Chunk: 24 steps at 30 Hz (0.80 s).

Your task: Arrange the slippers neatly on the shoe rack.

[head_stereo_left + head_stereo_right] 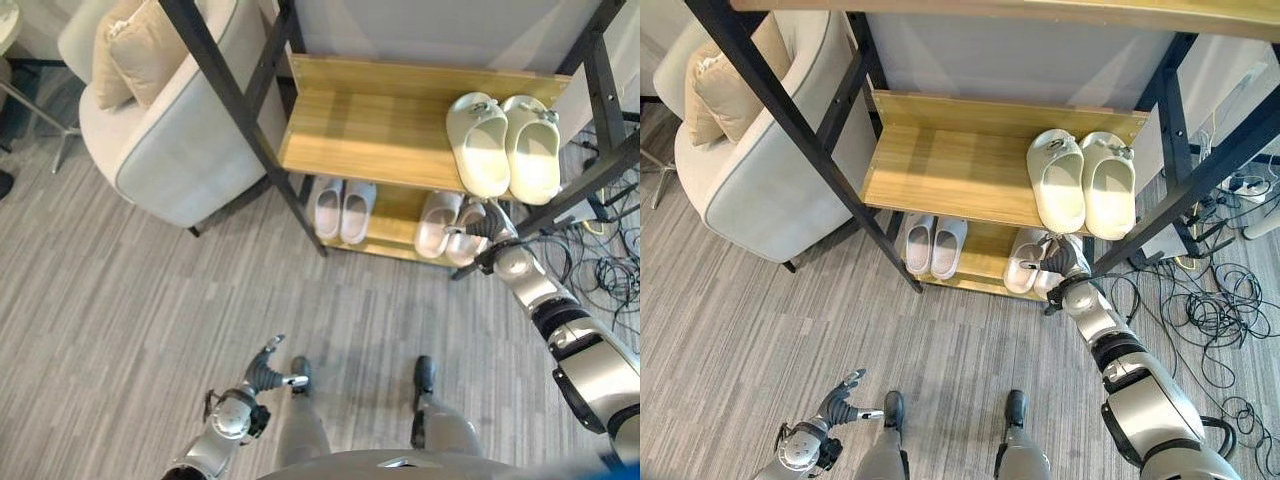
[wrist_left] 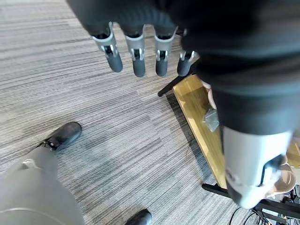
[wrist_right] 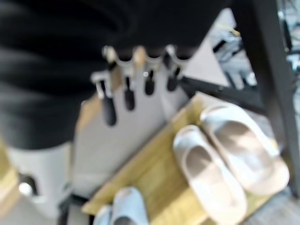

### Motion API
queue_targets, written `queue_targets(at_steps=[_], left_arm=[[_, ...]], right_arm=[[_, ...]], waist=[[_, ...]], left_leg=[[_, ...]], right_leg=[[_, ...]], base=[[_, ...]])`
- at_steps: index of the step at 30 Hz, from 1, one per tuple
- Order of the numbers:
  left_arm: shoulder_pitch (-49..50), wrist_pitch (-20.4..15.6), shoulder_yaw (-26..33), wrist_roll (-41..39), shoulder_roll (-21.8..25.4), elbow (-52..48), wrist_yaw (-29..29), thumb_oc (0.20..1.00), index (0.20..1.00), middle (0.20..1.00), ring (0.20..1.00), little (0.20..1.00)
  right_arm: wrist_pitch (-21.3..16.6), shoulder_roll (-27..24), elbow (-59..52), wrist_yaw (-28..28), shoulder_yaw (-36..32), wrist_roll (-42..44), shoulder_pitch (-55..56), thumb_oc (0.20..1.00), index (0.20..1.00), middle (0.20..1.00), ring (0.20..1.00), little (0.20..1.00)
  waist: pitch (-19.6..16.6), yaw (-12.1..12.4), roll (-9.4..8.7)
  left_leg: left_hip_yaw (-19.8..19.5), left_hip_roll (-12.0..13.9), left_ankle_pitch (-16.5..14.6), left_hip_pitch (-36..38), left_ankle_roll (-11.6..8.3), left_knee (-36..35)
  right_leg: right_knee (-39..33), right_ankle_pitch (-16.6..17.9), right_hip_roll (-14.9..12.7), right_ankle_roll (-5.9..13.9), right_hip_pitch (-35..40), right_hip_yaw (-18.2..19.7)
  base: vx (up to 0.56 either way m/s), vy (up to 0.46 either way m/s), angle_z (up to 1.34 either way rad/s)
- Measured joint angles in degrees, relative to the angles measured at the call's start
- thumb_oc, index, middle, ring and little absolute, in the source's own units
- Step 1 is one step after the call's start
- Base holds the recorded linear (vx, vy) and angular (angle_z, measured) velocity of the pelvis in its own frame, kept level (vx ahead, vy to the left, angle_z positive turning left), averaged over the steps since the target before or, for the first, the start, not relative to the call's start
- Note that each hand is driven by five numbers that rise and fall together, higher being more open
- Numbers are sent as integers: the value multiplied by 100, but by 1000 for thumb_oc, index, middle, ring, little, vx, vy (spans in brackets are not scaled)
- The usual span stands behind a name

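No readable text, labels, numbers or signs.

Nothing legible stands on the slippers, the shoe rack's shelves and frame, the armchair or the floor; any marks there are too small or too blurred to make out.
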Motion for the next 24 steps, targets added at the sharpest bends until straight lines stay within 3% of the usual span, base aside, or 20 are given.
queue_targets(at_steps=[14, 24], left_arm=[[-32, 79, -170, 36, -24, 371, -133, 1000, 1000, 1000, 1000, 1000], [-153, 113, -170, 319, -74, 700, -208, 1000, 1000, 1000, 1000, 1000]], right_arm=[[54, 287, 387, 88, -26, -4, 340, 1000, 1000, 1000, 1000, 1000], [105, 728, 1099, 368, -343, -20, 1804, 1000, 1000, 1000, 1000, 1000]], waist=[[-148, -8, -25], [-297, -71, -36]], left_leg=[[-8, -1, 5, 0, 8, 0], [-102, -28, 4, 125, 39, -10]], right_leg=[[20, -5, 12, 5, 0, -3], [-7, -51, -3, 64, 207, -80]], base=[[0, 0, 0], [26, 1, 4]])
